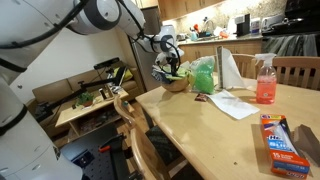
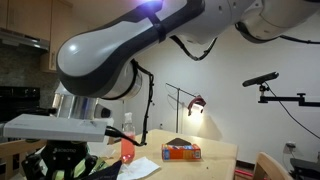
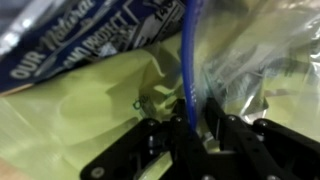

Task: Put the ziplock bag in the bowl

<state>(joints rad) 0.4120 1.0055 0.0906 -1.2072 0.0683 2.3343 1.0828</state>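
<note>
The robot's claw [image 1: 170, 66] hangs over the round brown wooden-looking bowl [image 1: 178, 86].
Its jaws stand a little apart, with the blue zip edge of the clear wrinkly plastic ziplock bag [image 3: 250, 75] between them; whether they grip it, I cannot tell.

The wrist view is blurred and very close. We see the ziplock bag [image 3: 250, 70] only as glossy folds running past the right edge. The gripper [image 3: 195, 128] shows only as dark shapes cut off at the bottom, so we cannot tell whether its jaws pinch the blue strip [image 3: 189, 60]. The print on a dark blue packet [image 3: 70, 45] is only partly legible. In an exterior view the bowl [image 1: 177, 86] is too small for us to see inside, and a dark object [image 1: 311, 142] is cut off by the right edge. In an exterior view the robot arm [image 2: 120, 50] hides the bowl and part of the table [image 2: 215, 150].
</note>
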